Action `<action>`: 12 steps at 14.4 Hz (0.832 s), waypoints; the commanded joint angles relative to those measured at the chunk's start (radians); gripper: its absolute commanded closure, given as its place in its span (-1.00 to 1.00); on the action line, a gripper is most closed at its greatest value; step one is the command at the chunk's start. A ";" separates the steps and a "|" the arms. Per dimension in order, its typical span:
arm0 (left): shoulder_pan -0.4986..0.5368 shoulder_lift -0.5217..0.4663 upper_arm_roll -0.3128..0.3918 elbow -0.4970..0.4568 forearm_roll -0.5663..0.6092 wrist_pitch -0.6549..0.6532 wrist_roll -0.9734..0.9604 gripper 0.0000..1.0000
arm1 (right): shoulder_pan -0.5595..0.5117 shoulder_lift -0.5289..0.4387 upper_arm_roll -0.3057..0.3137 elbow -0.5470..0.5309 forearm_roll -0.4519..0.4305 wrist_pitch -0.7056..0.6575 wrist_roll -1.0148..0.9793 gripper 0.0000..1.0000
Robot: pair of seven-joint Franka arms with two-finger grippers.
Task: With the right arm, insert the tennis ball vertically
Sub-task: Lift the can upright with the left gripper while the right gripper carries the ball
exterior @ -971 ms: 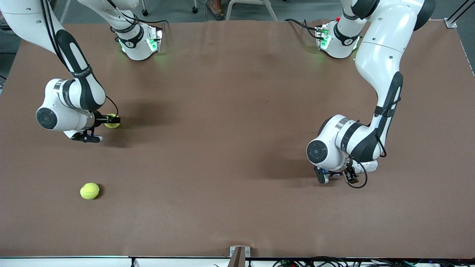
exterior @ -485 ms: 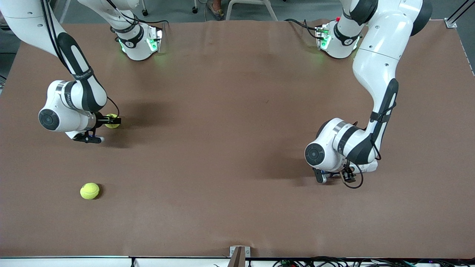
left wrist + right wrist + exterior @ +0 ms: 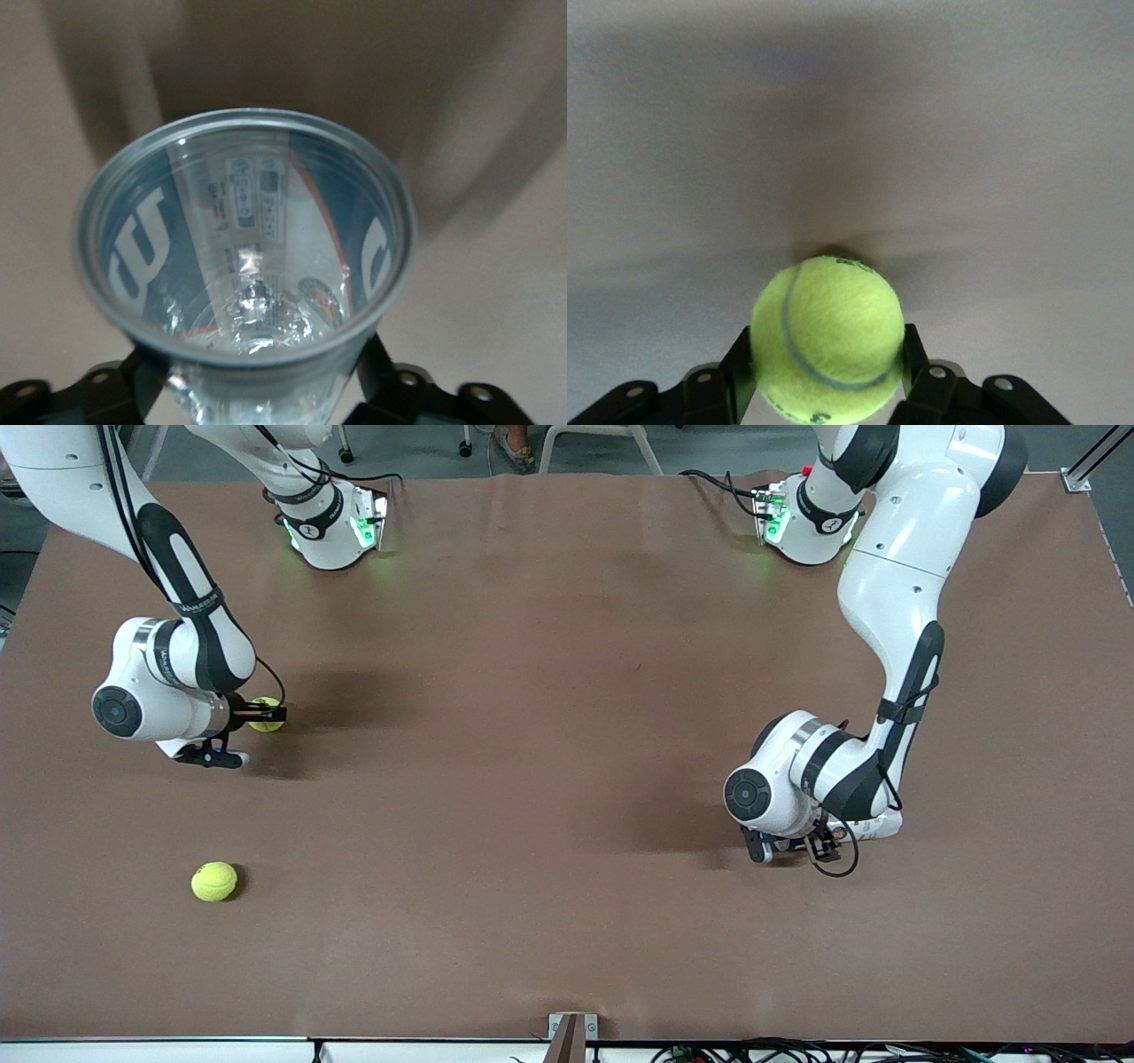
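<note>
Clamping my right gripper (image 3: pixel 826 376) on the fuzzy yellow-green tennis ball (image 3: pixel 827 336); my left gripper (image 3: pixel 257 390) hugs the clear plastic ball can (image 3: pixel 245 239). Next I judge a lift toward its open mouth.

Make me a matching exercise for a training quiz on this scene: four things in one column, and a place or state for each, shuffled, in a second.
Things:
1. right end effector
2. left end effector
3. loose tennis ball
4. clear plastic can

Places or states:
A. lies alone on the table, nearer to the front camera than the gripped tennis ball
B. around the clear plastic can
C. empty, with its open mouth showing in the left wrist view
D. shut on a tennis ball

Pairs: 1-D, 2-B, 3-A, 4-C
</note>
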 commanded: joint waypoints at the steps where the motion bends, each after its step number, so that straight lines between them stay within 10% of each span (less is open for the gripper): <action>1: 0.004 0.006 -0.002 0.005 0.019 0.012 0.001 -0.54 | -0.017 0.007 0.015 0.052 -0.001 -0.051 0.000 0.00; 12: -0.002 -0.100 -0.083 0.019 -0.143 0.013 0.251 -0.24 | 0.058 0.004 0.040 0.624 0.074 -0.610 0.012 0.09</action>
